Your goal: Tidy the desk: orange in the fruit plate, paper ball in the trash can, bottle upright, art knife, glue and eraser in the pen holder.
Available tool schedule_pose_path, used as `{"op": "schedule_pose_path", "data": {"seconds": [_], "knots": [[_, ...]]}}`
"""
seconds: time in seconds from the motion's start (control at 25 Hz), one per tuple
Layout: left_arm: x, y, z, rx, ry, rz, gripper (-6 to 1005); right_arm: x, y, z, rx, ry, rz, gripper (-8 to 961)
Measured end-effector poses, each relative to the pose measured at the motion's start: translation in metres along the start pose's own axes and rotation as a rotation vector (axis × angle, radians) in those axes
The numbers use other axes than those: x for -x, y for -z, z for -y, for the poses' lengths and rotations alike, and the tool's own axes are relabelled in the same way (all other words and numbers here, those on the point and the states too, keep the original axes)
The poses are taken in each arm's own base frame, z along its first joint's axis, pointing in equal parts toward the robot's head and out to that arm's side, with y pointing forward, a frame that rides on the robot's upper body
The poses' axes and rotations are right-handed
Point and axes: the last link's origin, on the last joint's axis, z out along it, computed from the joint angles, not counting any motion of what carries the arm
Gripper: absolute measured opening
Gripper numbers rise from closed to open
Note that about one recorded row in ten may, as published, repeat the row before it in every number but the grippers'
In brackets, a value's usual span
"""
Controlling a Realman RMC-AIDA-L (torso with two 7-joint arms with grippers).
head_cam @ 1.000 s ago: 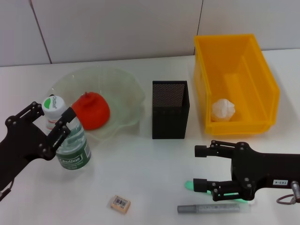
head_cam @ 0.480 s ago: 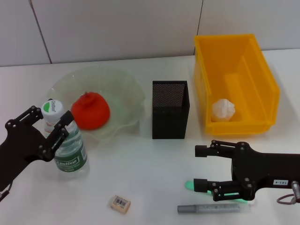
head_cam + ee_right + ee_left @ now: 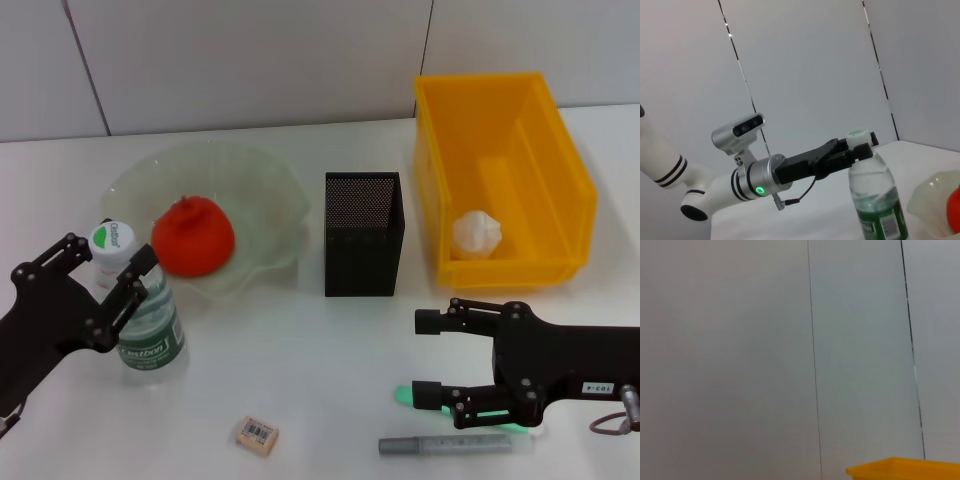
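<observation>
White tabletop (image 3: 330, 340), near to far: right pincer (image 3: 428, 357), spread wide, idles beside a grey pen (image 3: 445, 445); left pincer (image 3: 105, 280) clasps the upright bottle (image 3: 145, 315) at its neck, long axis vertical, just before the fruit plate (image 3: 270, 190).

The bottle (image 3: 148, 320) stands upright on the table (image 3: 300, 400), left of the plate (image 3: 260, 190); the left gripper (image 3: 100, 280) is clamped around its neck, just under the cap; the orange (image 3: 193, 237) sits in the plate; the pen holder (image 3: 363, 233) stands between plate and trash can (image 3: 560, 170); the paper ball (image 3: 476, 233) lies in the can; the eraser (image 3: 256, 436) lies near the front edge; the right gripper (image 3: 422, 358) hovers with fingers spread above a green glue stick (image 3: 405, 396), beside a grey knife (image 3: 445, 445).
</observation>
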Motion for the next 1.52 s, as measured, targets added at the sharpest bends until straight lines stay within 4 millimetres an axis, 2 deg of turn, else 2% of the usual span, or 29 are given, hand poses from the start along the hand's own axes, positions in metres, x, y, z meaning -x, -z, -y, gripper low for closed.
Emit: {"op": "schedule_pose_path", "data": {"seconds": [0.16, 0.44, 0.6, 0.68, 0.84, 1.04, 1.08, 1.24, 1.4, 1.44, 1.48, 1.52], "knots": [[0.000, 0.000, -0.002, -0.001, -0.006, -0.008, 462, -0.001, 0.000, 0.000, 0.001, -0.002, -0.008, 838], [-0.004, 0.004, 0.001, -0.027, 0.005, -0.036, 665, -0.002, 0.000, 0.000, 0.001, -0.004, -0.011, 838], [-0.009, 0.018, 0.002, -0.079, 0.009, -0.083, 762, 0.000, 0.002, 0.000, -0.002, 0.001, -0.008, 838], [-0.012, 0.033, 0.000, -0.113, 0.009, -0.111, 808, 0.003, 0.005, 0.002, -0.012, 0.004, 0.002, 838], [-0.015, 0.048, -0.009, -0.117, -0.004, -0.141, 809, 0.009, 0.010, 0.006, -0.039, 0.013, 0.035, 838], [-0.019, 0.058, -0.032, 0.026, -0.015, -0.161, 801, 0.025, 0.020, 0.011, -0.074, 0.039, 0.124, 838], [-0.019, 0.057, -0.041, 0.124, -0.011, -0.149, 799, 0.033, 0.026, 0.015, -0.107, 0.056, 0.171, 838], [-0.012, 0.050, -0.051, 0.262, 0.023, -0.085, 799, 0.044, 0.032, 0.019, -0.137, 0.061, 0.202, 838], [-0.003, 0.039, -0.053, 0.297, 0.051, -0.023, 799, 0.067, 0.032, 0.026, -0.117, 0.011, 0.053, 837], [-0.002, 0.038, -0.053, 0.297, 0.057, -0.014, 799, 0.073, 0.030, 0.028, -0.117, 0.003, -0.028, 837], [-0.002, 0.037, -0.052, 0.297, 0.064, -0.008, 799, 0.086, 0.025, 0.028, -0.123, 0.009, -0.185, 837], [-0.001, 0.035, -0.051, 0.298, 0.077, 0.002, 799, 0.086, 0.025, 0.028, -0.123, 0.009, -0.185, 837]]}}
